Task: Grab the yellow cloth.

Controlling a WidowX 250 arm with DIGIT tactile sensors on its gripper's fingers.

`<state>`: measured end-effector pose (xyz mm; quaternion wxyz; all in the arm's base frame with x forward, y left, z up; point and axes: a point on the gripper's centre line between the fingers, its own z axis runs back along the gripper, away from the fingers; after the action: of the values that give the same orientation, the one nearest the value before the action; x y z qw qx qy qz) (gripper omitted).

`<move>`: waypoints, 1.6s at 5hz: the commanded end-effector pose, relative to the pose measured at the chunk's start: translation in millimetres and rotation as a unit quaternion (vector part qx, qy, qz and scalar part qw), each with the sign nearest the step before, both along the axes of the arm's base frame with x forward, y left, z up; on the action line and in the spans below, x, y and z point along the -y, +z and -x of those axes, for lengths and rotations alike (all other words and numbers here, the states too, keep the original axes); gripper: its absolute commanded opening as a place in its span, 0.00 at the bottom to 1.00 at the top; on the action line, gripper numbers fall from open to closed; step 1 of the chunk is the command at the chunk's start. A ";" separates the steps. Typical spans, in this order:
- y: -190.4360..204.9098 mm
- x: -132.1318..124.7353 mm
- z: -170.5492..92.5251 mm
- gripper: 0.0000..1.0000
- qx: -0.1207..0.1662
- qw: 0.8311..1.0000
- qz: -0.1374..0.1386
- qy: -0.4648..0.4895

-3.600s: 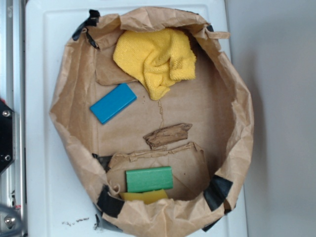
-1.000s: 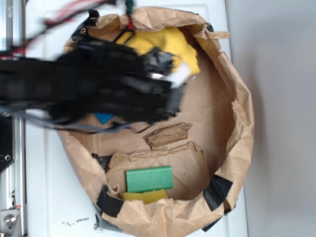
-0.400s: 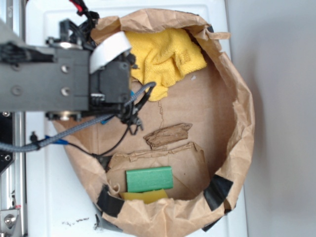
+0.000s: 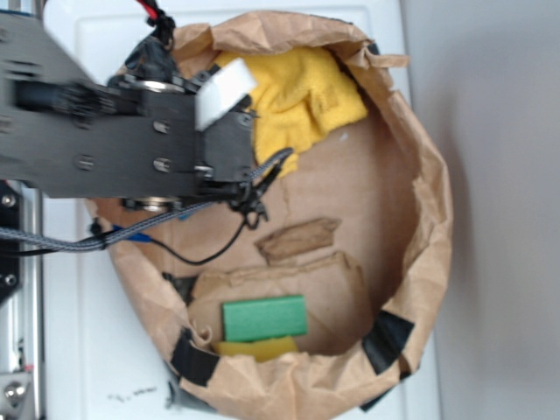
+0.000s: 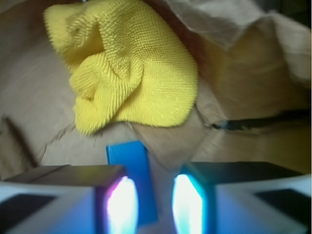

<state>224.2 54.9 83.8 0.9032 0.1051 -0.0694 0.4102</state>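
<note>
My gripper point(image 5: 155, 204) is spread above the blue block point(image 5: 132, 175), short of the yellow cloth point(image 5: 126, 68) bunched against the paper bag's far wall point(image 5: 234, 44), so closing here would likely catch the block or brown paper instead.

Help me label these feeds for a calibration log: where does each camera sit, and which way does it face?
Exterior: overhead, looking straight down into the paper bag; the robot arm enters from the left edge.
Wrist: mounted on the arm, facing forward past the open gripper, whose fingers fill the lower frame.
Shared: the yellow cloth and bag floor. The blue block lies between the fingers.
</note>
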 end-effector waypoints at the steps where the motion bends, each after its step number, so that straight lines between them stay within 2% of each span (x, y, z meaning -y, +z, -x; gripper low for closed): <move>1: -3.7 -24.9 -16.8 1.00 0.035 0.997 -0.021 0.061; 2: -1.0 -29.1 -13.1 1.00 0.045 0.995 -0.031 0.081; 3: 0.6 -34.4 -7.4 1.00 0.046 0.995 -0.030 0.081; 4: 4.7 -41.2 -2.6 1.00 0.116 0.988 -0.013 0.104; 5: -10.2 -33.9 -7.2 1.00 0.140 0.986 -0.023 0.087; 6: -27.1 -24.5 -13.3 1.00 0.145 0.985 -0.044 0.081; 8: -38.2 -19.9 -46.9 1.00 0.118 0.985 -0.067 0.108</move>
<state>274.9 65.7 32.8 0.8356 0.1394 -0.1649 0.5052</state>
